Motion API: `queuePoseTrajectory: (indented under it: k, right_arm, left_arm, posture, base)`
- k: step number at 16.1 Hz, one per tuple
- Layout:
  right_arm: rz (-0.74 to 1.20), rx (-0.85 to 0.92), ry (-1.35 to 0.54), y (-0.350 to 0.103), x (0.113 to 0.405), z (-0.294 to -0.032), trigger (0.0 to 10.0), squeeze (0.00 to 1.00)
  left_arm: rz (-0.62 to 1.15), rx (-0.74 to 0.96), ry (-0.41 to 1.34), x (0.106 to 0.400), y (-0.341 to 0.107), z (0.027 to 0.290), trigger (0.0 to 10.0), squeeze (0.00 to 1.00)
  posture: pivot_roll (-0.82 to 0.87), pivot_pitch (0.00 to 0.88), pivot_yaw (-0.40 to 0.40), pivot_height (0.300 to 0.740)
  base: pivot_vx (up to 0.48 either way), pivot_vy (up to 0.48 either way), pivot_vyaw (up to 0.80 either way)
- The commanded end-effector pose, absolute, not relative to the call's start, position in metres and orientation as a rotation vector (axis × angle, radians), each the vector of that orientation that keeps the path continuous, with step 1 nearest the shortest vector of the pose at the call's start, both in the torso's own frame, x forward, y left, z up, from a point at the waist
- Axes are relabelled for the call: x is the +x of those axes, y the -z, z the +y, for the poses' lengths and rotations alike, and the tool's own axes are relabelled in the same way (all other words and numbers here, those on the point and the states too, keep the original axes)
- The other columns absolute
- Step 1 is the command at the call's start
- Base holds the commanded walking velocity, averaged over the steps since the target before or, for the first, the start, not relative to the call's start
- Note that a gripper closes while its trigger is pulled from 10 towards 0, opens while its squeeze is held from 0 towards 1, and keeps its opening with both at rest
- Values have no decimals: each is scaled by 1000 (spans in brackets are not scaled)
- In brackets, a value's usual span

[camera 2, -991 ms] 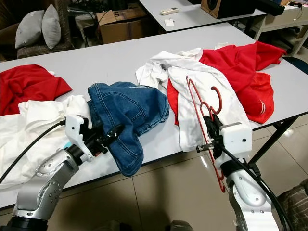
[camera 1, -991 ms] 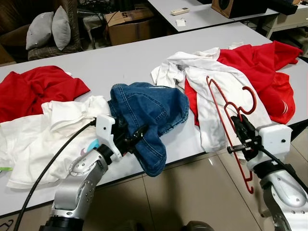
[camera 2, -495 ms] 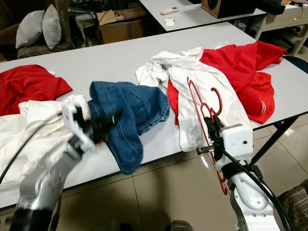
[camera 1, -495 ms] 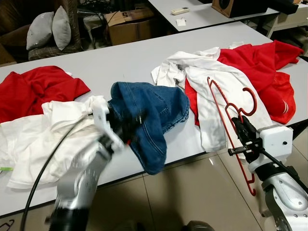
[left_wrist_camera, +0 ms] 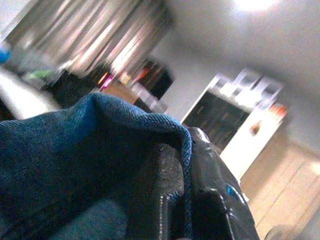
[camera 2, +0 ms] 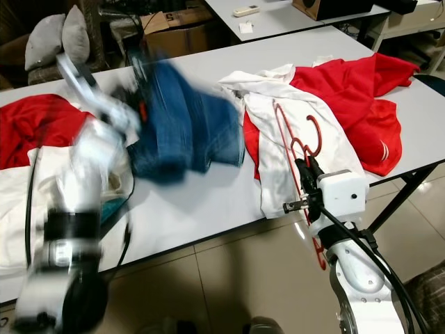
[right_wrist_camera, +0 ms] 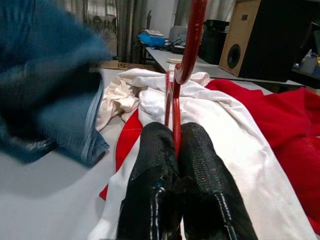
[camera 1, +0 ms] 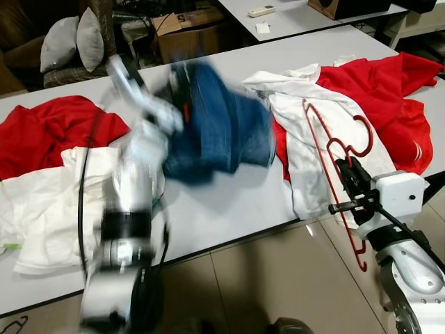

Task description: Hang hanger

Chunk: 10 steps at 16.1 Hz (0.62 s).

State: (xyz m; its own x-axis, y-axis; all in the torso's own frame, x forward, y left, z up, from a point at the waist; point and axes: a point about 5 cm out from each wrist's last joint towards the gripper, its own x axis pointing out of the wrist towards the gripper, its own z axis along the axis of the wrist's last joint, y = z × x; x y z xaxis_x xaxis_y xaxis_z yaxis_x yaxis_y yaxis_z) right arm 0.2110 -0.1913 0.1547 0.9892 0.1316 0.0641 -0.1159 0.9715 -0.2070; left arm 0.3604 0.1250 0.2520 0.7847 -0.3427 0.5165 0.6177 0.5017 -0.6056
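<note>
My right gripper (camera 1: 345, 172) is shut on the upper part of a red wire hanger (camera 1: 332, 142), just off the table's near edge on the right. The hanger tilts, its hook up over a white shirt (camera 1: 316, 125). In the right wrist view the fingers (right_wrist_camera: 155, 155) pinch the red hanger (right_wrist_camera: 192, 30) between them. My left arm is raised and blurred, and my left gripper (camera 1: 172, 115) holds a pair of blue jeans (camera 1: 222, 125) up above the middle of the table. The left wrist view has the fingers (left_wrist_camera: 165, 200) closed on a fold of the jeans (left_wrist_camera: 75, 150).
A long grey table (camera 1: 229, 202) carries a red garment (camera 1: 49, 132) and a white one (camera 1: 42, 202) on the left, and a large red garment (camera 1: 396, 104) on the right. Behind it stand a cardboard box (camera 1: 188, 31), cushions (camera 1: 69, 42) and a second table.
My left arm has swung up and away from me, lifting the jeans off the table's near edge into the air. The right gripper and hanger have hardly moved.
</note>
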Motion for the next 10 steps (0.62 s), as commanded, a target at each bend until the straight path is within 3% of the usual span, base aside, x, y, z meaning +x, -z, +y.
queuePoseTrajectory:
  k: [1,3,5,7,9,10]
  right_arm:
    - [-106,-206,-92,-159,211,-194,10000,0]
    - [-113,-202,-74,-160,211,-196,10000,0]
    - [-120,-191,-63,-158,211,-193,10000,0]
    - [-124,-186,-61,-158,211,-192,10000,0]
    - [-128,-181,-57,-158,212,-192,10000,0]
    - [-129,-180,-57,-158,212,-192,10000,0]
  left_arm:
    - [-494,-960,622,362,-291,131,0,0]
    - [-637,-1160,646,363,-331,143,0,0]
    - [-577,-1358,396,383,-315,174,0,0]
    - [-473,-1334,188,392,-281,188,0,0]
    - [-248,-1149,-69,391,-217,202,0,0]
    - [-228,-1123,-82,389,-209,203,0,0]
  posture:
    - [-240,0,145,740]
    - [-239,0,149,740]
    - [-234,0,161,740]
    - [-230,0,163,740]
    - [-221,0,160,740]
    - [-217,0,157,740]
  base:
    - [0,0,0]
    - [0,0,0]
    - [0,0,0]
    - [0,0,0]
    - [0,0,0]
    - [0,0,0]
